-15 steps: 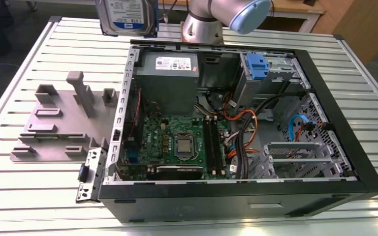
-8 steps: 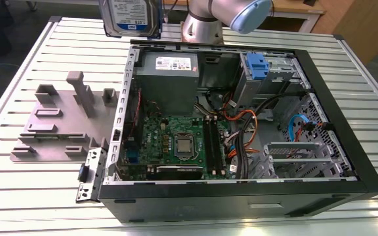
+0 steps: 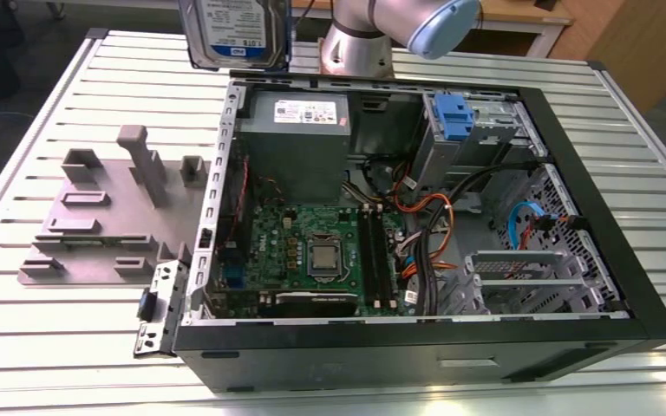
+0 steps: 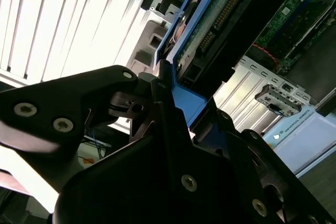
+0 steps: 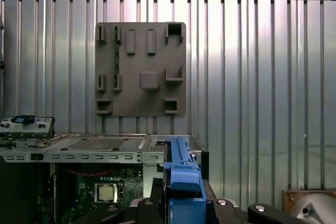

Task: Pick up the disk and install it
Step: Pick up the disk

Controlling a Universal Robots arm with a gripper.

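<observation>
Jaws were clamped shut on the blue carrier frame [image 4: 186, 106] of the disk [image 3: 237, 33], black fingers [image 4: 157, 145] pressed on either side of it in both wrist views. Disk hung in the air, label toward the exterior camera, over the far edge of the surface [image 3: 55, 347] and just beyond the far wall of the open computer case [image 3: 426, 355]. Second wrist view showed the disk's circuit-board side [image 4: 210, 30]. Grey fixture plate [image 3: 90, 225] lay on the surface beside the case, on the exterior view's left, with no disk on it. Inside the case, grey power supply box [image 3: 296, 130] sat at the far end, with metal drive cages [image 3: 519, 273] toward the exterior view's right.

Judged step: pick-up done, install not yet done, disk in carry. Install would call for squaring the carrier to a bay opening while clearing the loose cables [image 3: 426, 208]. Which bay, couldn't tell.
</observation>
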